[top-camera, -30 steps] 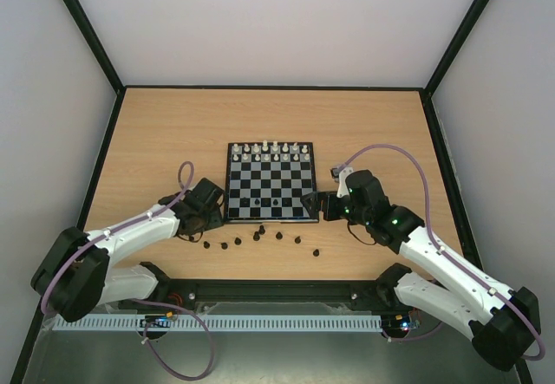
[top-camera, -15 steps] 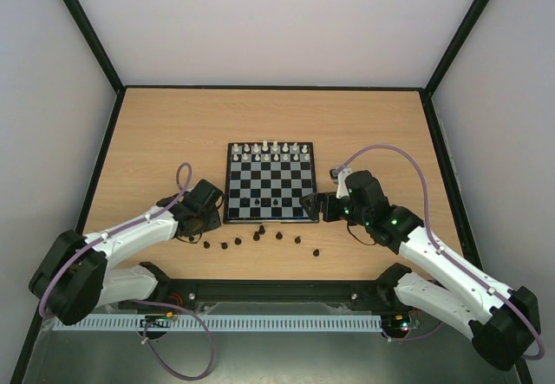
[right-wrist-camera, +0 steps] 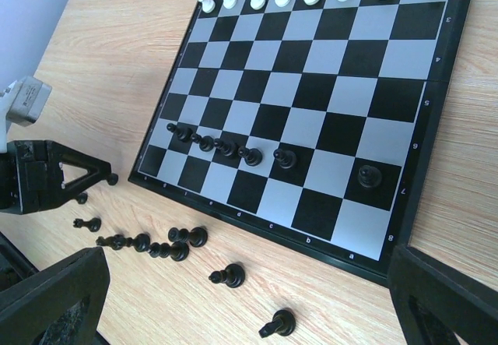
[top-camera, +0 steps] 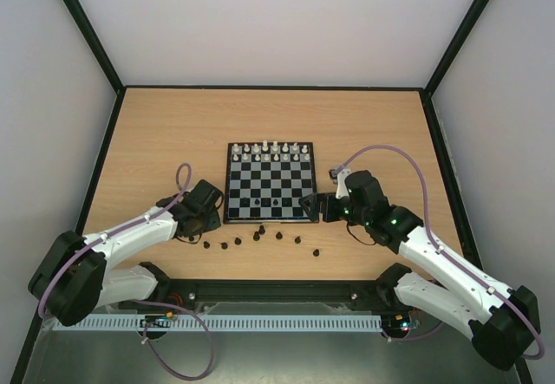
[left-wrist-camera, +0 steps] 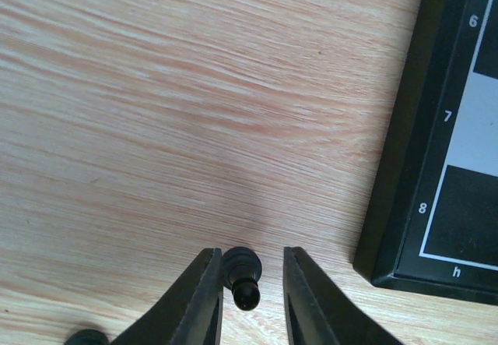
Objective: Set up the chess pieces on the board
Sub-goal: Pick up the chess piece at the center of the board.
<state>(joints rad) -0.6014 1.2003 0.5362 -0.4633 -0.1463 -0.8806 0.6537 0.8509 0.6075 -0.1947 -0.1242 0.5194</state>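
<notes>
The board lies mid-table with white chess pieces in its two far rows. Several black pawns stand in a near row. More black pieces lie loose on the wood in front of the board. My left gripper is low by the board's near left corner. Its jaws stand narrowly apart around a black pawn: the left finger touches it and a gap shows at the right finger. My right gripper hangs wide open at the board's near right corner, holding nothing.
Another loose black piece lies just left of my left fingers. The loose pieces form a ragged line between the board and the arm bases. Pale walls edge the table on both sides.
My left gripper's jaws have drawn in around the pawn. The right arm and the pieces have not moved.
</notes>
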